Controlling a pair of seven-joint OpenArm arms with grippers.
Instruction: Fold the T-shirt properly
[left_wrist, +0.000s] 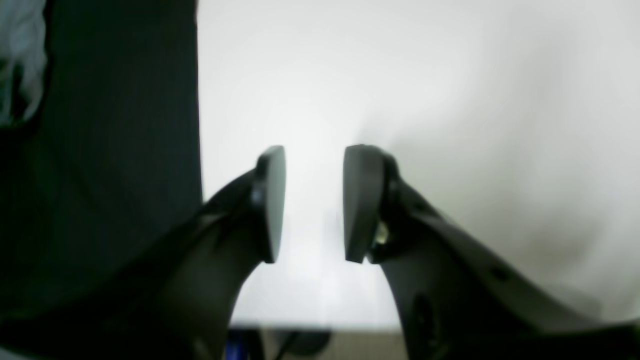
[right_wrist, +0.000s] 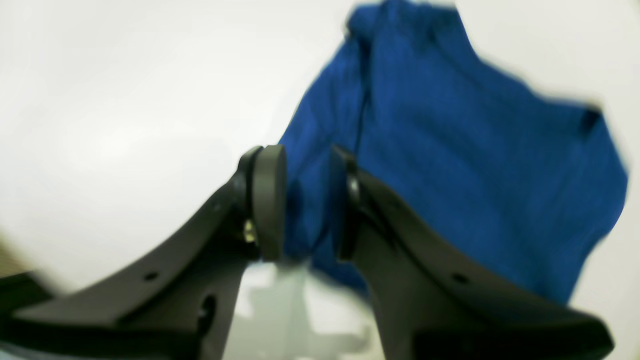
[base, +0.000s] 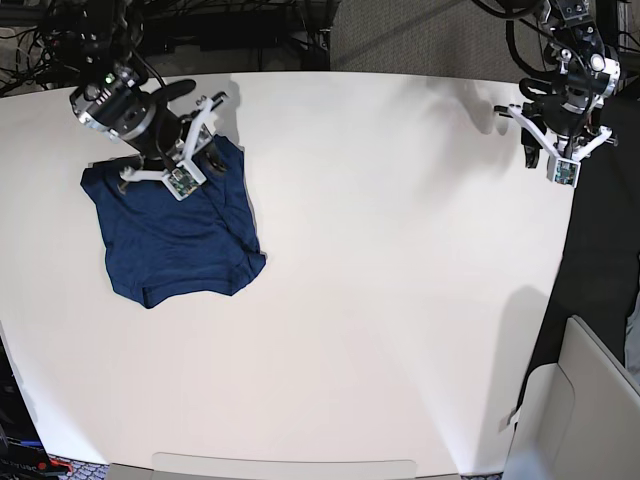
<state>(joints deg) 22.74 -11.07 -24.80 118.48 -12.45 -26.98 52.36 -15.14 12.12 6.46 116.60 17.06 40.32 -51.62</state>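
The T-shirt (base: 175, 240) lies folded into a compact dark blue block at the table's far left; in the right wrist view the T-shirt (right_wrist: 450, 165) looks bright blue. My right gripper (base: 215, 135) hovers over the shirt's upper right corner. Seen from its own wrist, the right gripper (right_wrist: 307, 205) has its jaws apart, and cloth shows through the gap without being pinched. My left gripper (base: 540, 135) is far from the shirt, at the table's back right edge. In the left wrist view the left gripper (left_wrist: 314, 200) is open over bare white table, holding nothing.
The white table (base: 380, 300) fills most of the base view. Beside the left gripper runs the table's right edge, with a dark floor strip (left_wrist: 100, 150) beyond it. Cables and arm mounts (base: 60, 40) crowd the back left. A pale panel (base: 590, 400) stands at the lower right.
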